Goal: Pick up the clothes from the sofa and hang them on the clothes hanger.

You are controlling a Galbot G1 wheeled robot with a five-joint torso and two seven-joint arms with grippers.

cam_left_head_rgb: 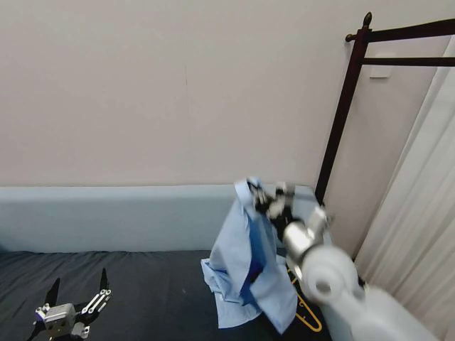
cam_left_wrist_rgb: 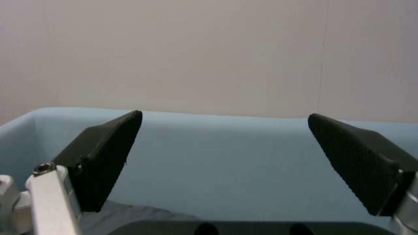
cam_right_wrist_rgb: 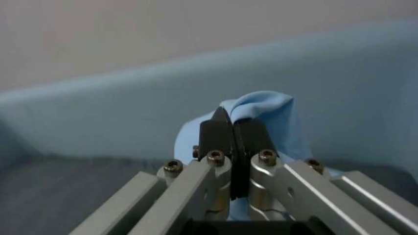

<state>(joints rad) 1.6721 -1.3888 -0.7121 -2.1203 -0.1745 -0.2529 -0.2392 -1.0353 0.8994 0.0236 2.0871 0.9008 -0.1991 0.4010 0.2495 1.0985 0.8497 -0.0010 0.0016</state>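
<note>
Midway, right gripper (cam_left_head_rgb: 257, 195) pinches blue shirt (cam_left_head_rgb: 242, 273) clear of sofa (cam_left_head_rgb: 128, 284) (left gripper (cam_left_head_rgb: 78, 285) spread, idle low), next likely laying it down on sofa and letting go.

Place: looking like a room in a home, a living room or bedroom corner.
Seating: a pale blue upholstered sofa (cam_left_head_rgb: 106, 217) with a dark grey seat cushion is running along the plain cream painted wall (cam_left_head_rgb: 163, 92).
Storage: a dark brown wooden clothes rack (cam_left_head_rgb: 340, 117) with a knob finial is standing at the sofa's end.
Drapery: a white fabric curtain (cam_left_head_rgb: 419, 234) is hanging beside the rack.
</note>
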